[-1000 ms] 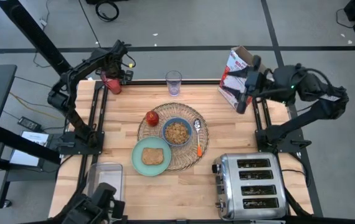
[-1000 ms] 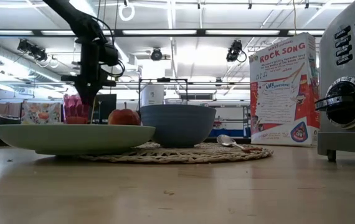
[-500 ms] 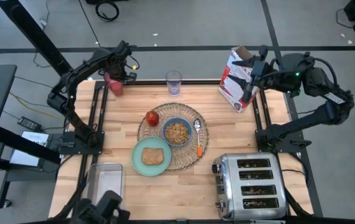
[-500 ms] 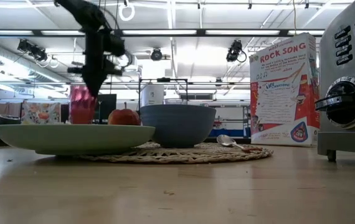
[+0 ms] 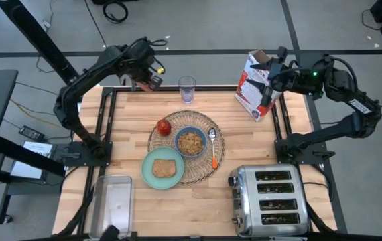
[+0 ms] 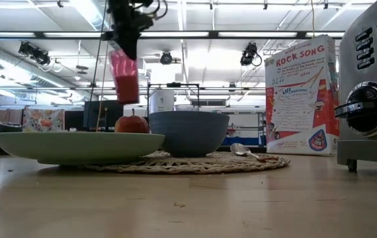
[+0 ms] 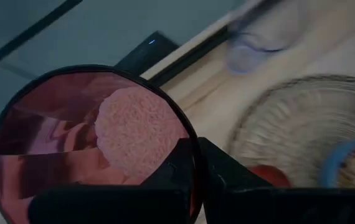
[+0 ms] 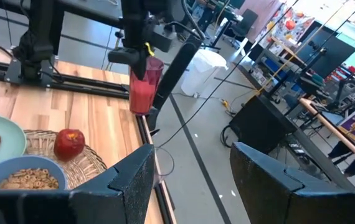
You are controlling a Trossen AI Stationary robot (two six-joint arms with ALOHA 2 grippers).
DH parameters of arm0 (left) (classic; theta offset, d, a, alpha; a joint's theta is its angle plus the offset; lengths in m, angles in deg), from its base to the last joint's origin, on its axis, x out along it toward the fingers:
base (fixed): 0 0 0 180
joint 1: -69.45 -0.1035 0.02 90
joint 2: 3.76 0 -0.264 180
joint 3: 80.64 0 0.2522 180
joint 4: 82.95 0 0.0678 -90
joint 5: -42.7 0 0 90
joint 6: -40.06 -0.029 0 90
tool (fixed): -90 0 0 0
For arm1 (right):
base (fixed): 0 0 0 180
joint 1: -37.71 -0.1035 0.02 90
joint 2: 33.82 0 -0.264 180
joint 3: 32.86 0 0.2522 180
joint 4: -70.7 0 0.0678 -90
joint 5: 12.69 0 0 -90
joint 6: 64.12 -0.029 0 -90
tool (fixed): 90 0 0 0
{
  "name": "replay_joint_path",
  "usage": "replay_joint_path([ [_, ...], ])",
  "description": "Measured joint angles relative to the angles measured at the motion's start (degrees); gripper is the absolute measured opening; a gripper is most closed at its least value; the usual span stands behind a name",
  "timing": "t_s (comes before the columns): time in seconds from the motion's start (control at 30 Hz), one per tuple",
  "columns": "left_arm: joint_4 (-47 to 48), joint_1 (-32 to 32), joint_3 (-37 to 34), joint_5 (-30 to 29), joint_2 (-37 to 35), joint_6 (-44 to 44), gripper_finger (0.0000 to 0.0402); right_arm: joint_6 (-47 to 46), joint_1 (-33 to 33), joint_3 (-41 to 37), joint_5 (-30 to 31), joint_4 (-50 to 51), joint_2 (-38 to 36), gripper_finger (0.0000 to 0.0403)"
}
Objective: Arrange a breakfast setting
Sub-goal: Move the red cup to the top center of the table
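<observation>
My left gripper (image 5: 149,79) is shut on the red-filled glass (image 6: 124,76), high above the table's far edge, left of an empty clear glass (image 5: 187,88). The red-filled glass also shows in the left wrist view (image 7: 96,143) and the right wrist view (image 8: 145,87). On the round woven placemat (image 5: 204,174) rest the red apple (image 5: 163,126), the blue bowl (image 5: 190,142) with cereal, and the orange-handled spoon (image 5: 213,148). The mint-green plate (image 5: 152,158) with the toast slice (image 5: 163,168) overlaps the placemat's near left edge. My right gripper (image 8: 190,180) is open and empty beside the cereal box (image 5: 252,84). My left gripper holds the red-filled glass by its rim (image 7: 194,149), one finger inside the glass and one outside. The fingers come from above. The glass hangs below them, lifted clear of the table, nearly upright with a slight tilt.
A chrome four-slot toaster (image 5: 271,201) stands at the near right. The open cereal box stands at the far right corner. A clear plastic container (image 5: 114,197) lies at the near left. Bare wood shows between the placemat and the table's left edge.
My left gripper has lifted the red-filled glass up from the table's far left corner and carried it toward the right, toward the empty clear glass. The glass now hangs well clear of the table.
</observation>
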Motion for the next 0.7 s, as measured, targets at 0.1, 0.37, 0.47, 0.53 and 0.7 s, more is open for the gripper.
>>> replay_joint_path([
  [0.1,-0.2,3.5,1.8,0.6,0.1,-1.2,0.0015,0.0,1.0,0.0,-0.9,0.0,0.0,0.0215],
  [0.37,-3.5,11.6,4.2,3.2,0.2,0.2,0.0015,-4.0,2.6,0.0,-1.1,0.0,0.0,0.0215],
  [0.47,-6.2,13.6,4.3,4.8,0.5,0.3,0.0015,-5.9,3.0,0.0,-1.1,0.0,0.0,0.0215],
  [0.53,-6.9,14.2,4.3,6.2,1.6,0.3,0.0015,-6.9,3.2,0.0,-1.1,0.0,0.0,0.0215],
  [0.7,-11.0,15.4,5.2,8.2,6.1,-2.8,0.0015,-7.4,3.3,0.0,-1.1,-0.1,0.6,0.0215],
])
